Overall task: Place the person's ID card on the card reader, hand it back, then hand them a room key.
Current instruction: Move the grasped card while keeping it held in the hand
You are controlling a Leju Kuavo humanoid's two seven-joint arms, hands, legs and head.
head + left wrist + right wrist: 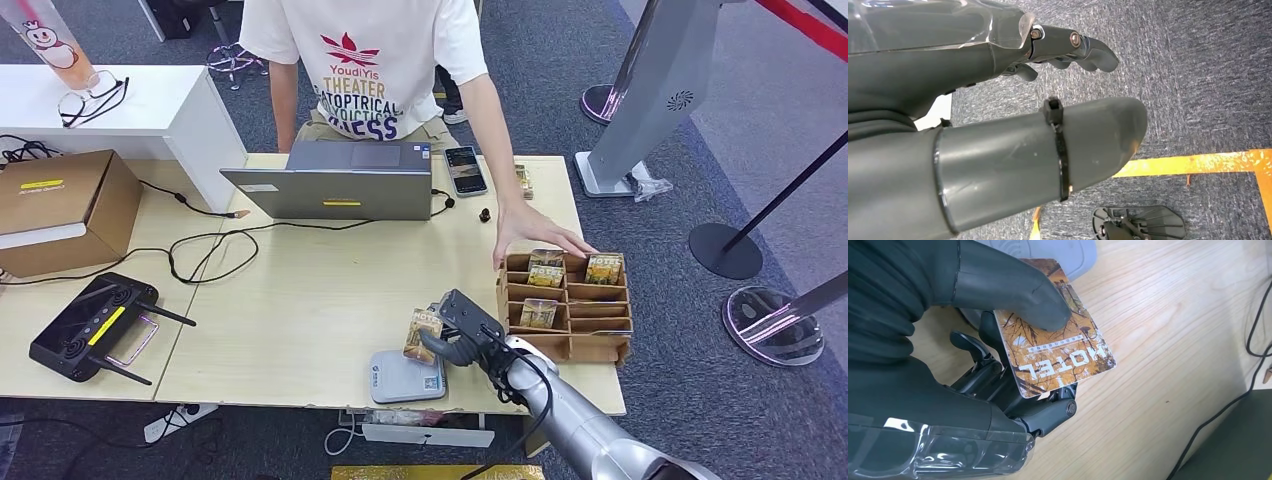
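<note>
At the table's near edge, just above the grey card reader (pixel 405 377), your right hand (pixel 462 335) pinches a room key (pixel 423 333) between thumb and fingers; the right wrist view shows the thumb (pixel 1013 292) pressed on the printed HOTEL face (pixel 1058 357), with the darker fingers backing it from behind. The card stands roughly upright in the head view, its long axis running 12 to 6.

The relation your next move turns on: the person's hand (pixel 535 232) lies at about 1 o'clock from the key, resting on the far rim of the cardboard tray (pixel 600 350), and the tray sits to the right of the key. Your right arm is the nearer one by far, since the left hand (pixel 1068 47) hangs over grey carpet, fingers loosely curled on nothing. So the handover looks like a reach up and right, over open table.

The tray is divided into compartments: several cards of the same print stand in the far ones and one in the middle left (the near ones look bare). I cannot pick out an ID card anywhere.
</note>
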